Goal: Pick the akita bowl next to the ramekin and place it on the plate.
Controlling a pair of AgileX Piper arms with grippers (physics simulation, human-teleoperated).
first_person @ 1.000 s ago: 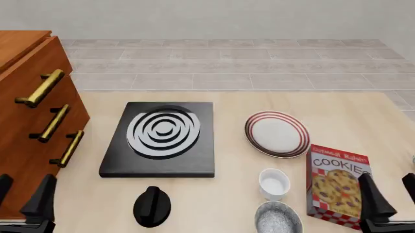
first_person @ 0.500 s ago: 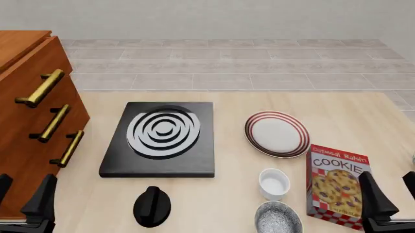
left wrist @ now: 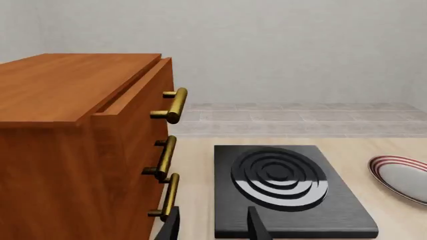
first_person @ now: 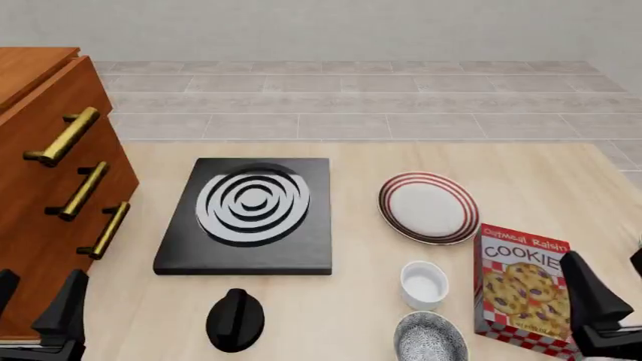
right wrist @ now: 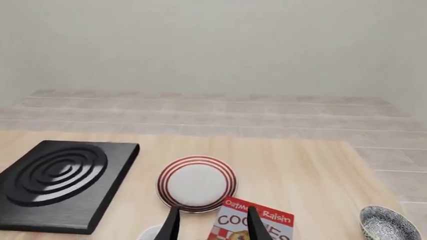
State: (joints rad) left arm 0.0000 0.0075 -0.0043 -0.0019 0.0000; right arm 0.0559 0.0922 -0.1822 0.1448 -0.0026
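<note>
Sitting by ramekin (first_person: 423,284): akita bowl (first_person: 431,338), untouched.
Plate (first_person: 428,207): bare, beyond ramekin.
Right gripper (first_person: 614,301): fingers apart, empty.
Left gripper (first_person: 38,304): parted, empty.

Stove (left wrist: 287,192) btwn drawers (left wrist: 80,150) & plate (left wrist: 400,177).

Setting: you are working in a rendered home kitchen. Evidence you can check:
- pale wooden table (first_person: 351,162) as the work surface;
- black square stove (first_person: 248,214) with white rings on it;
- wooden cabinet (first_person: 45,188) with three brass handles at the left;
- tableware: red-ringed plate (first_person: 428,207), white ramekin (first_person: 423,283), speckled akita bowl (first_person: 431,338);
- cookie box (first_person: 524,282) as pantry stock;
- grey tiled floor (first_person: 351,98) and a plain pale wall (right wrist: 213,45) behind.
</note>
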